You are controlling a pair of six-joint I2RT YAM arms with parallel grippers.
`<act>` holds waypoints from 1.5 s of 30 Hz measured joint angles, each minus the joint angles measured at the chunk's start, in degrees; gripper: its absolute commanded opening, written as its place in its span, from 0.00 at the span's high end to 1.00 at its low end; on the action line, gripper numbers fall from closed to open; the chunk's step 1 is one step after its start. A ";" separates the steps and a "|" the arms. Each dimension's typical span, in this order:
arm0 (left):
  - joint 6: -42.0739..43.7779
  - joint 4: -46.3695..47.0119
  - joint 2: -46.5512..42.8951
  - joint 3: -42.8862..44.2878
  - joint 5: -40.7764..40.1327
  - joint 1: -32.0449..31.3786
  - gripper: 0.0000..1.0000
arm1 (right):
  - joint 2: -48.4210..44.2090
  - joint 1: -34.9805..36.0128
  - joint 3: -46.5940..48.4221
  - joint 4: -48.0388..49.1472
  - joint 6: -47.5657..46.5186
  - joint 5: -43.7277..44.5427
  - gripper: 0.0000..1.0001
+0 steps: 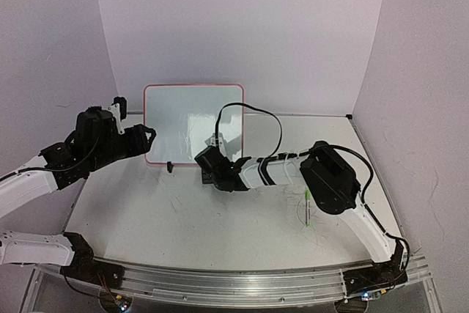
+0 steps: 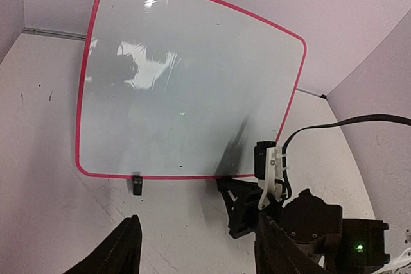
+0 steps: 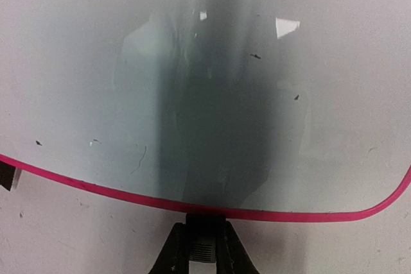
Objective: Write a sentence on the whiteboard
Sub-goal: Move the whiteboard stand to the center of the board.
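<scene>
The whiteboard [image 1: 192, 119] stands upright at the back of the table, pink-red rim, glossy white face. It takes up the upper middle of the left wrist view [image 2: 186, 88] and fills the right wrist view [image 3: 192, 62]. No green sentence shows on it, only small dark specks. My right gripper [image 1: 214, 162] is low at the board's bottom rim, shut on the right black stand foot [image 3: 205, 226]; it also shows in the left wrist view [image 2: 247, 206]. My left gripper [image 1: 149, 137] is open and empty beside the board's left edge, its fingers [image 2: 115, 251] spread wide.
A green marker [image 1: 308, 207] lies on the table at the right, beside my right arm. The board's left stand foot [image 2: 137, 184] rests on the table. Lilac walls close the back and both sides. A black cable [image 1: 253, 111] arcs over my right wrist.
</scene>
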 measured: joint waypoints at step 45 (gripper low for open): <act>-2.88 4.70 9.48 0.17 5.81 0.00 0.31 | -38.47 -2.81 -58.40 15.48 -11.21 -9.63 0.90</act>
